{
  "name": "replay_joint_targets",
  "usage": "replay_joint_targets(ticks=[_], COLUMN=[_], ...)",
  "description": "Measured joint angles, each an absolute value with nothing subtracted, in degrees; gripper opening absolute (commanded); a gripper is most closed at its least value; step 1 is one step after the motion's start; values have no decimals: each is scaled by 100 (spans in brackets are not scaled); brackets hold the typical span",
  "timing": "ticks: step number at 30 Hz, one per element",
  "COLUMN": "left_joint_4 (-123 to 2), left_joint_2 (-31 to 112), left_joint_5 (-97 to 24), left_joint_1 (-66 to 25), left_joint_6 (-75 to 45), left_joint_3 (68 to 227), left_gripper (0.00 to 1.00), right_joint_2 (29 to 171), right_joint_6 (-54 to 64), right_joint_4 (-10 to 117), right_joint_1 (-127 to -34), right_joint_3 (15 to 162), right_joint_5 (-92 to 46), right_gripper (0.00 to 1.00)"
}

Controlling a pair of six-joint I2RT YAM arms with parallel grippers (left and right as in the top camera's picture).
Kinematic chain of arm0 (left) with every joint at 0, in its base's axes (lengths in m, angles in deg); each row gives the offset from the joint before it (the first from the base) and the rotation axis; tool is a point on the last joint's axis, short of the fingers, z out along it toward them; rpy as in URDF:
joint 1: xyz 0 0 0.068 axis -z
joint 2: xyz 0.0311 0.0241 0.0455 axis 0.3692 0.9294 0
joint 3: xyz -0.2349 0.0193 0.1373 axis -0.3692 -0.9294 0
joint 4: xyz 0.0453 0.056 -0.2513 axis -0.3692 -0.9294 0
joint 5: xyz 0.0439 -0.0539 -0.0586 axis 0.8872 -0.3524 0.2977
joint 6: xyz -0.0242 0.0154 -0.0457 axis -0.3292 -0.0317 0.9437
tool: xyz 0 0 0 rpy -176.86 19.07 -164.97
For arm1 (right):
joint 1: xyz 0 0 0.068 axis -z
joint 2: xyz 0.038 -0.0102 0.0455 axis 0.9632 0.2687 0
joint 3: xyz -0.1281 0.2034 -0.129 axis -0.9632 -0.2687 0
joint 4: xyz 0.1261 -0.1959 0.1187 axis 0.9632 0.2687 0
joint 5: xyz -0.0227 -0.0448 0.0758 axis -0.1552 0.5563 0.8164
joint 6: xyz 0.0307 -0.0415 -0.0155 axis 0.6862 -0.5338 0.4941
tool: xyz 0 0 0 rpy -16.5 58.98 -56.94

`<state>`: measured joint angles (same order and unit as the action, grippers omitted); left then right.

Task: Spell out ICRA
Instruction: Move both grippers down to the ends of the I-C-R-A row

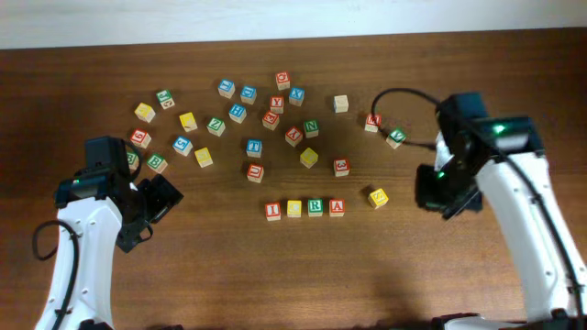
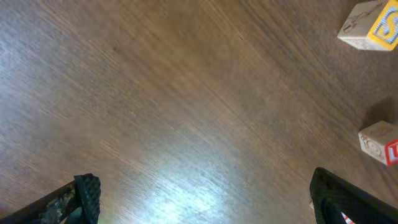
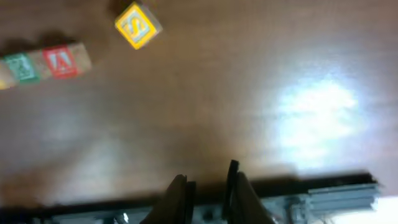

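Observation:
A row of four letter blocks lies on the wooden table: red I (image 1: 273, 210), yellow block (image 1: 293, 208), green R (image 1: 315, 206) and red A (image 1: 337, 206). The right wrist view shows the green R (image 3: 22, 67) and red A (image 3: 62, 61) at the upper left. My left gripper (image 1: 156, 206) is open and empty over bare wood (image 2: 202, 205), left of the row. My right gripper (image 1: 448, 197) is right of the row, its fingers close together with nothing between them (image 3: 208, 190).
A yellow S block (image 1: 378, 196) lies just right of the row and also shows in the right wrist view (image 3: 138, 25). Several loose letter blocks (image 1: 254, 147) are scattered across the back of the table. Two blocks (image 2: 370, 25) (image 2: 379, 143) show at the left wrist view's right edge.

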<state>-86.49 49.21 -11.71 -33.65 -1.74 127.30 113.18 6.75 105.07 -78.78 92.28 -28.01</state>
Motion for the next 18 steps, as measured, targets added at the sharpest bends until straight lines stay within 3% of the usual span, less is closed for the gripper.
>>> replay_joint_targets(ticks=[7, 18], left_joint_4=[-8655, -8894], left_joint_2=[4921, 4921], left_joint_5=[-1339, -2332], left_joint_1=[-3365, -3249], left_joint_6=[-154, -548], left_joint_3=[12734, 12734], left_gripper=[99, 96], right_joint_2=[11369, 12260], right_joint_6=[791, 1344], right_joint_4=[7993, 6739], right_joint_1=[-7878, -8015], right_joint_3=[6780, 6607], right_joint_5=[-1464, -1234], right_gripper=[4, 4])
